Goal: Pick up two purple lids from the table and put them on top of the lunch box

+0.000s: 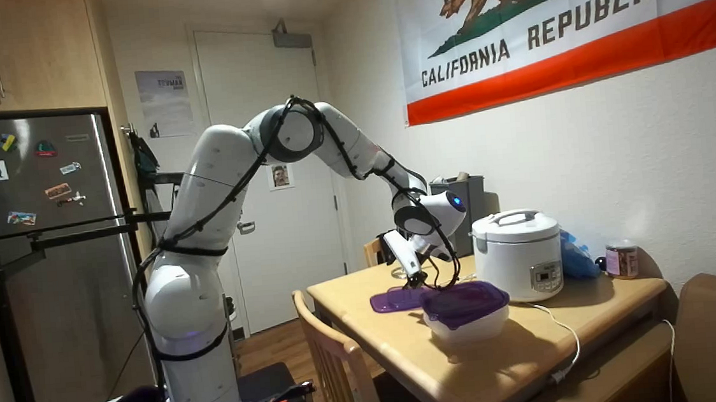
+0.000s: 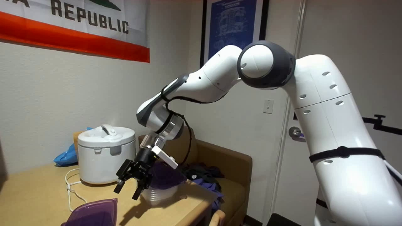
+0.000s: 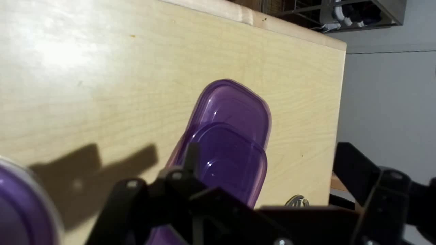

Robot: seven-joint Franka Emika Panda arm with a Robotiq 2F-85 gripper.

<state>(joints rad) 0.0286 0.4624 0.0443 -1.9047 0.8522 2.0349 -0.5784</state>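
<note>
Lunch box (image 1: pixel 468 331) under a purple lid (image 1: pixel 468 302) stands toward a table (image 1: pixel 480 376) corner in an exterior view. In an exterior view, the claw (image 2: pixel 127 191) hangs released. Wrist view: two purple lids (image 3: pixel 228 148) overlap within the table's edges.

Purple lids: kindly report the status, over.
Tool open, empty. Two lids overlapping on table; another lid on lunch box. Rice cooker nearby, probably not in the way.

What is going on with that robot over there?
The robot arm is holding its gripper open above the table, with nothing in it. Two purple lids lie overlapping on the table, and another lid rests on the lunch box. Next, it will probably pick those two up and put them on top of the box.
</note>
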